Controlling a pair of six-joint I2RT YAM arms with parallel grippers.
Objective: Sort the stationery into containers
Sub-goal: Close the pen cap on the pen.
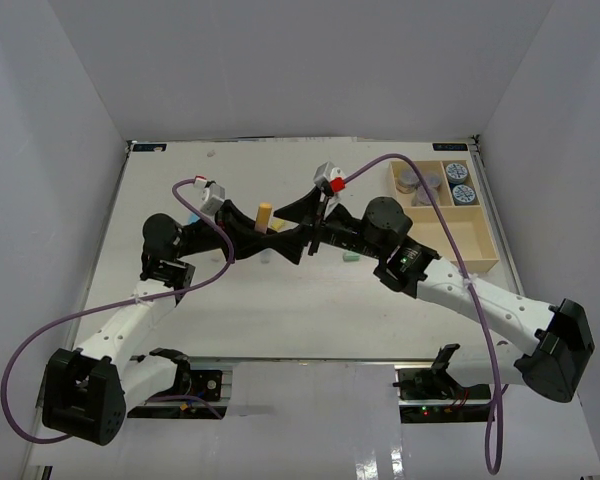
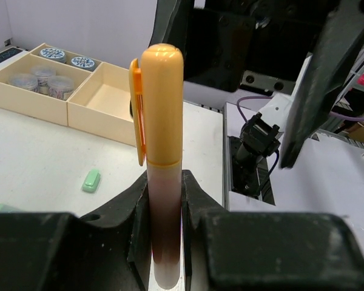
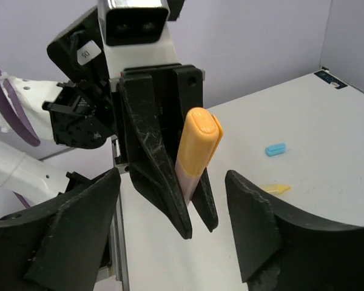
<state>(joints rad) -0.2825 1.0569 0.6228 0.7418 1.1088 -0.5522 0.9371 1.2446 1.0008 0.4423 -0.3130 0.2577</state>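
Note:
My left gripper (image 2: 165,188) is shut on the lower body of an orange marker (image 2: 161,133), which stands upright with its cap on top. It shows mid-table in the top view as the orange marker (image 1: 264,214). My right gripper (image 3: 173,185) faces it, jaws open on either side of the left fingers (image 3: 155,163) and touching nothing. The wooden tray (image 1: 477,262) at the right holds grey rolls (image 1: 420,183) and blue-and-white rolls (image 1: 460,183) in its small sections. A green block (image 2: 91,180) lies loose on the table.
A blue block (image 3: 275,149) and a yellow piece (image 3: 274,190) lie on the table behind the left gripper. The tray's larger section (image 2: 106,100) holds nothing. Purple cables arc over both arms. White walls close in the table.

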